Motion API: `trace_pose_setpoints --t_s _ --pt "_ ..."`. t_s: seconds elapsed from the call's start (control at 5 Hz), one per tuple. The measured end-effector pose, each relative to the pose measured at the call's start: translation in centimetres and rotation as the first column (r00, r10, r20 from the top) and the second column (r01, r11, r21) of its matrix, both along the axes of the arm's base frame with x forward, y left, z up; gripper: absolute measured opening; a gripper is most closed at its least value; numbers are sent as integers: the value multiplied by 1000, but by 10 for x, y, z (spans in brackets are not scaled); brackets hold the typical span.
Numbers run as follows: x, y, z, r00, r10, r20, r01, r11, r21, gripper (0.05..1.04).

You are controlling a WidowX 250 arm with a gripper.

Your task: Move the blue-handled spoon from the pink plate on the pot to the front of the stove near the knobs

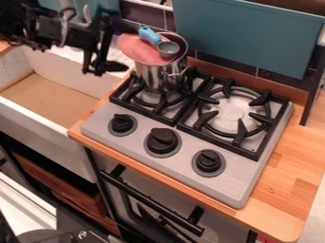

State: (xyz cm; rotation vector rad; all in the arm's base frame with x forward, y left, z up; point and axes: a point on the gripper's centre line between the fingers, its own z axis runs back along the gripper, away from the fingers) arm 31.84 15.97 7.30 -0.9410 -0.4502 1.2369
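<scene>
The black gripper (103,68) hangs at the upper left, over the sink's back right part and just left of the metal pot. I cannot tell whether it touches anything. The silver pot (158,76) stands upright on the left burner of the stove. A pink, rounded thing (141,50) lies across the pot's mouth and sticks out past its left rim, close to the gripper. On its right part rests a small grey scoop (168,48) with a blue handle (149,35) pointing up and left. The pot's inside is partly hidden by them.
The grey stove (185,182) has black grates (243,131) and several black knobs (163,140) along its front. Left of it is the white sink (47,118) with a brown bottom. A teal panel (254,38) stands behind the stove; the wooden counter (289,171) runs along its right.
</scene>
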Motion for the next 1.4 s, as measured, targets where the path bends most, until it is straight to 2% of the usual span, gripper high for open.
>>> trace_pose_setpoints --t_s 0.2,0.4,0.6,0.8,1.0,1.2,1.4 --pt "2 2 9 999 38 15 -38 999 1 995" --pt "-3 -1 19 993 115 12 -115 987 109 995" --pt "-6 -7 28 974 171 -149 -140 970 197 995" --pt "-2 -13 29 951 212 -225 -154 956 250 995" --pt "5 -27 39 951 242 -193 -167 926 340 995" --pt "10 -42 45 941 221 -257 -124 929 349 995" --pt "18 -47 56 919 248 -306 -128 922 364 995"
